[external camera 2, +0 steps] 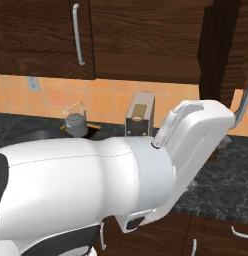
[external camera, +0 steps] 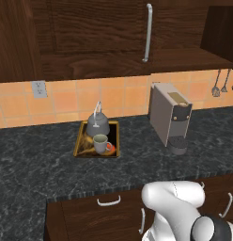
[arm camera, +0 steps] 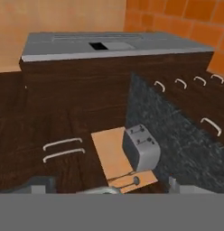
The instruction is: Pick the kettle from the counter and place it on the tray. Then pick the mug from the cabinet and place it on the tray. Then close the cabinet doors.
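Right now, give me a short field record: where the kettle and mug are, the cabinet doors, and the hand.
kettle: standing on the tray, at its back end
mug: on the tray, in front of the kettle
cabinet doors: left door looks shut; right door stands open
coffee machine: on the counter, right of the tray
hand: open, holding nothing

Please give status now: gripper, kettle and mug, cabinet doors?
Gripper open, holding nothing. Kettle and mug both on the tray. Left cabinet door shut; the right door looks still open. Nothing in the way.
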You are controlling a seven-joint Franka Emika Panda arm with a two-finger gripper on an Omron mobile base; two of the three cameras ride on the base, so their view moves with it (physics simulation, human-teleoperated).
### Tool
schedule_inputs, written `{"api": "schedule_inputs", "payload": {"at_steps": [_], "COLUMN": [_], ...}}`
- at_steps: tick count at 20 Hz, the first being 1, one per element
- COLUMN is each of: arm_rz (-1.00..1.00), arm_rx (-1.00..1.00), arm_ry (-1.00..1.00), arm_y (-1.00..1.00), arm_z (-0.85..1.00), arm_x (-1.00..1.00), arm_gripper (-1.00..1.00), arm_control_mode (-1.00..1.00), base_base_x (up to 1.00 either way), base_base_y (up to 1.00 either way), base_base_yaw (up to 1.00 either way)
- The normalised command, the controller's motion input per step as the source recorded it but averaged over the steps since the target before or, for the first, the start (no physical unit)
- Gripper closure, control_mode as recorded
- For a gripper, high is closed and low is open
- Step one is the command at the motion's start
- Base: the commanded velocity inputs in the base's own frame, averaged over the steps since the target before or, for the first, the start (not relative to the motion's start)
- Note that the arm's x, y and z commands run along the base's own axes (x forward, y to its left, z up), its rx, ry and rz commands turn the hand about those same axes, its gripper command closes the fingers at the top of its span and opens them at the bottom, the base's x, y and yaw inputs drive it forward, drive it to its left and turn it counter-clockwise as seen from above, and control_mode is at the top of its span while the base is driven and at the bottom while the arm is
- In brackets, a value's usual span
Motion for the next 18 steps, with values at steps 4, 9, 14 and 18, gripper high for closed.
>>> {"api": "schedule_inputs", "payload": {"at_steps": [4,9,14,18], "arm_rz": [0.0,0.04,0.12,0.23], "arm_rx": [-0.23,-0.15,-0.04,0.0], "arm_ry": [0.39,0.31,0.21,0.13], "arm_y": [-0.49,-0.48,-0.37,-0.07], "arm_z": [-0.01,-0.03,0.0,0.0], "arm_x": [0.17,0.24,0.34,0.54], "arm_gripper": [-1.0,-1.0,-1.0,-1.0], "arm_control_mode": [-1.0,-1.0,-1.0,-1.0], "base_base_x": [0.0,0.0,0.0,0.0], "base_base_y": [0.0,0.0,0.0,0.0], "base_base_yaw": [0.0,0.0,0.0,0.0]}}
